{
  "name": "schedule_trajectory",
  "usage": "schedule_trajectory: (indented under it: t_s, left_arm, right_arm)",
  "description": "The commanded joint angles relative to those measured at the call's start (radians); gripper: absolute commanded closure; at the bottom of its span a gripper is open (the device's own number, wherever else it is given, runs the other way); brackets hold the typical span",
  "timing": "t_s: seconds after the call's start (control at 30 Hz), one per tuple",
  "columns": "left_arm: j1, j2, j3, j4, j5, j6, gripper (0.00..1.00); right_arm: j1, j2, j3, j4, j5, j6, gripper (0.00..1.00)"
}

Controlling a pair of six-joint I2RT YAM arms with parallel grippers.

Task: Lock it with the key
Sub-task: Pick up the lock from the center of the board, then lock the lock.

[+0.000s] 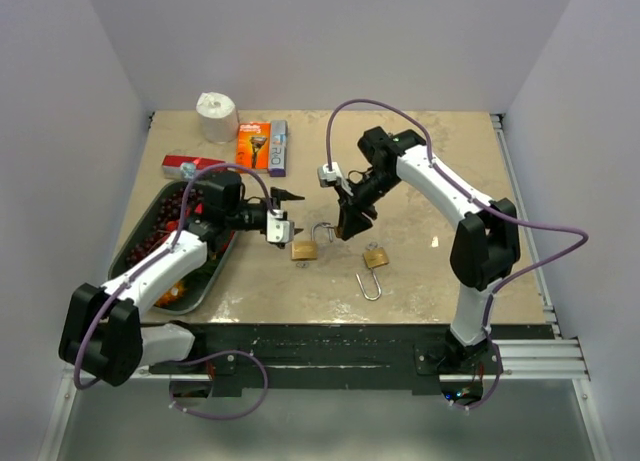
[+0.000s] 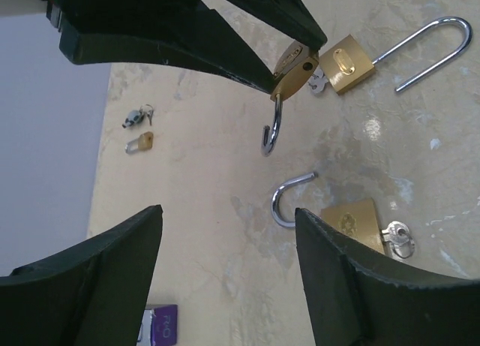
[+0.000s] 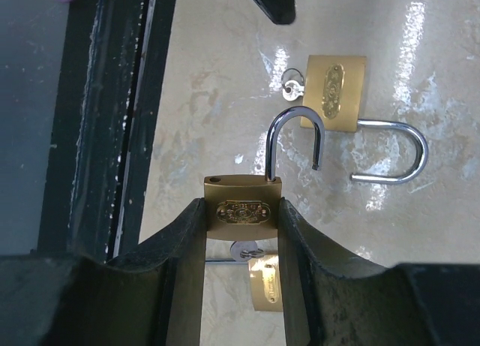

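Our right gripper [image 3: 241, 224] is clamped on a padlock [image 3: 242, 200], its shackle [image 3: 268, 147] open. Our left gripper [image 2: 226, 215] hovers beside that padlock, jaws apart. Next, we judge, it must press the shackle home.

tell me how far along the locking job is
Done: the right jaws grip one padlock above the table. In hand: its shackle stands open; the left jaws hang open, empty. Left: close the shackle and lock it.

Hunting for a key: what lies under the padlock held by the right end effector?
A silver key and part of another padlock on the table; the fingers cover the rest.
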Motion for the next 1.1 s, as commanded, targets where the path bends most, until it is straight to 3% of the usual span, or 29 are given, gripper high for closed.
schedule_trajectory:
  t_s: [0.0,0.23,0.67,0.87,1.0,1.07]
  left_arm:
    - [-0.04,0.019,0.012,0.112,0.019,0.099,0.27]
    - [-0.124,0.091,0.047,0.079,0.031,0.071,0.36]
    - [-0.164,0.149,0.056,0.236,0.002,-0.061,0.58]
    - [-0.173,0.156,0.051,0.264,-0.013,-0.078,0.73]
    - [-0.179,0.148,0.056,0.251,-0.018,-0.079,1.0]
    - [-0.179,0.143,0.059,0.233,-0.027,-0.073,1.0]
  right_arm:
    - [0.005,-0.02,0.075,-0.131,-0.079,-0.096,1.0]
    - [0.015,-0.026,0.074,-0.129,-0.076,-0.09,1.0]
    - [0.029,-0.031,0.065,-0.129,-0.068,-0.087,1.0]
    - [0.032,-0.034,0.051,-0.117,-0.07,-0.073,1.0]
    - [0.032,-0.029,0.049,-0.091,-0.079,-0.041,1.0]
    - [0.031,-0.042,0.045,-0.057,-0.067,0.017,0.71]
